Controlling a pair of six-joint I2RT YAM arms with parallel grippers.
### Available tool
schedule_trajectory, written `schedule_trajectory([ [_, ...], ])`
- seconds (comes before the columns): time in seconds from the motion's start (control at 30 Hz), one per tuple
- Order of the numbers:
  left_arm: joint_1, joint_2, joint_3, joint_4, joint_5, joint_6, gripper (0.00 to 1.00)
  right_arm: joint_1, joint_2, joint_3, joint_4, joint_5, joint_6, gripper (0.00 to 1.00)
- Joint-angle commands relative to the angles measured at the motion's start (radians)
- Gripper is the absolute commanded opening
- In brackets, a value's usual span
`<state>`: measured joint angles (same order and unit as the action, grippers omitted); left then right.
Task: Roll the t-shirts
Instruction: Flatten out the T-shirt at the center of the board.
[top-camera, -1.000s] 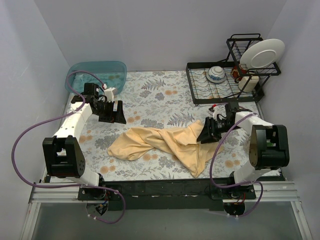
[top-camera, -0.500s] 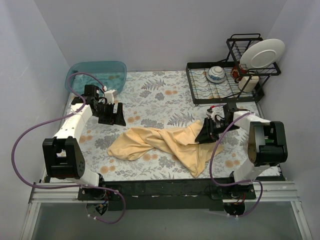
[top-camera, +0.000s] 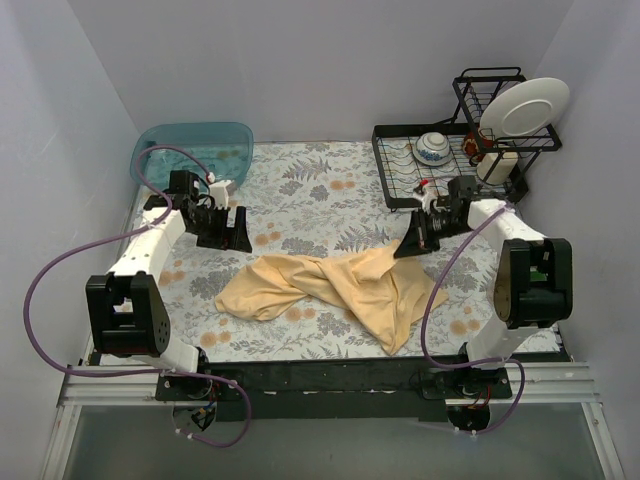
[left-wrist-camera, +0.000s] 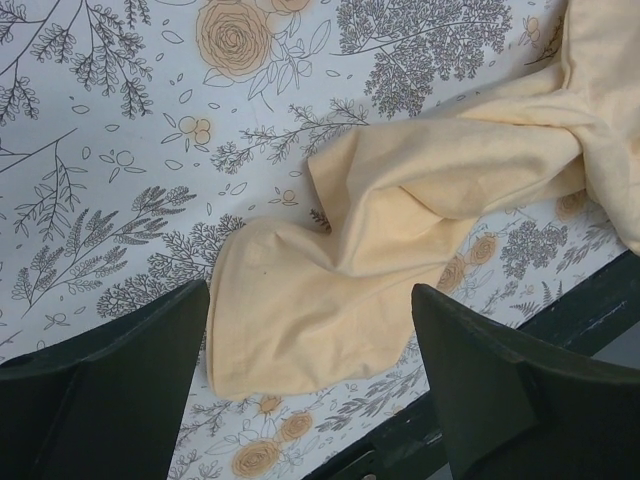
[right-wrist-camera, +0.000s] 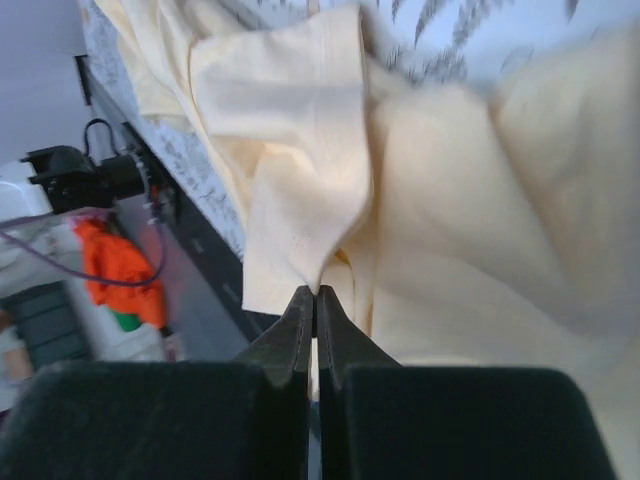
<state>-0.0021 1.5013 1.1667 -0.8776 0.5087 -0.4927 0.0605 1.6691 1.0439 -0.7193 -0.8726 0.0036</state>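
Note:
A pale yellow t-shirt (top-camera: 330, 285) lies crumpled across the middle of the flowered table cloth. My right gripper (top-camera: 410, 248) is shut on a fold at the t-shirt's (right-wrist-camera: 300, 170) right edge and holds that edge lifted off the table; in the right wrist view the jaws meet on a pinch of fabric, gripper (right-wrist-camera: 317, 292). My left gripper (top-camera: 232, 235) hangs open above the table, left of and behind the shirt. In the left wrist view its fingers (left-wrist-camera: 110, 360) stand wide apart over the t-shirt's (left-wrist-camera: 330, 300) left end, not touching it.
A blue plastic tub (top-camera: 196, 148) sits at the back left. A black dish rack (top-camera: 450, 170) with a bowl (top-camera: 433, 148) and a white plate (top-camera: 522, 108) stands at the back right, close behind my right arm. The table's dark front edge (top-camera: 330, 372) runs below the shirt.
My right gripper closed on the shirt's right edge and moved back and up, pulling that edge toward the rack. The left arm barely moved.

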Motion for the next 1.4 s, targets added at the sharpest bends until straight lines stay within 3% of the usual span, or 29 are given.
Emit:
schedule_trajectory([
  [0.0,-0.001,0.011,-0.041,0.034,0.004,0.04,0.83,0.01,-0.042,0.303,-0.072,0.119,-0.253,0.01],
  [0.17,-0.001,0.062,-0.082,0.101,0.057,0.036,0.83,0.019,-0.089,0.504,-0.115,0.218,-0.39,0.01],
  [0.3,-0.009,0.192,-0.07,0.112,0.171,0.057,0.83,0.024,-0.124,0.518,-0.135,0.244,-0.424,0.01],
  [0.47,-0.051,0.329,-0.021,0.118,0.195,0.091,0.78,0.024,-0.154,0.519,-0.161,0.264,-0.436,0.01],
  [0.5,-0.053,0.344,-0.01,0.117,0.198,0.095,0.73,0.027,-0.157,0.519,-0.149,0.265,-0.432,0.01],
  [0.53,-0.053,0.374,0.002,0.126,0.195,0.097,0.59,0.025,-0.161,0.521,-0.144,0.268,-0.422,0.01],
  [0.6,-0.053,0.399,0.05,0.126,0.177,0.1,0.46,0.028,-0.16,0.528,-0.123,0.277,-0.416,0.01],
  [0.63,-0.052,0.413,0.066,0.12,0.172,0.1,0.26,0.03,-0.155,0.534,-0.115,0.287,-0.412,0.01],
  [0.7,-0.052,0.415,0.129,0.101,0.178,0.118,0.0,0.032,-0.131,0.57,-0.109,0.291,-0.41,0.01],
  [0.83,-0.036,0.35,0.263,0.065,0.215,0.117,0.0,0.036,-0.045,0.732,-0.1,0.307,-0.409,0.01],
  [0.97,-0.009,0.234,0.476,0.039,0.24,0.106,0.0,0.036,0.099,1.057,-0.097,0.342,-0.375,0.01],
  [1.0,-0.007,0.214,0.557,0.04,0.24,0.109,0.0,0.035,0.163,1.228,-0.097,0.348,-0.367,0.01],
  [1.1,-0.006,0.108,0.617,0.094,0.188,0.12,0.0,0.035,0.211,1.395,-0.031,0.362,-0.349,0.01],
  [1.2,-0.006,-0.023,0.622,0.143,0.139,0.17,0.0,0.036,0.085,1.276,0.145,0.347,-0.375,0.01],
  [1.27,-0.007,-0.087,0.607,0.088,0.151,0.291,0.0,0.042,0.006,1.124,0.198,0.325,-0.404,0.01],
  [1.37,-0.007,-0.219,0.541,-0.107,0.184,0.492,0.0,0.076,-0.106,1.02,0.095,0.273,-0.526,0.01],
])
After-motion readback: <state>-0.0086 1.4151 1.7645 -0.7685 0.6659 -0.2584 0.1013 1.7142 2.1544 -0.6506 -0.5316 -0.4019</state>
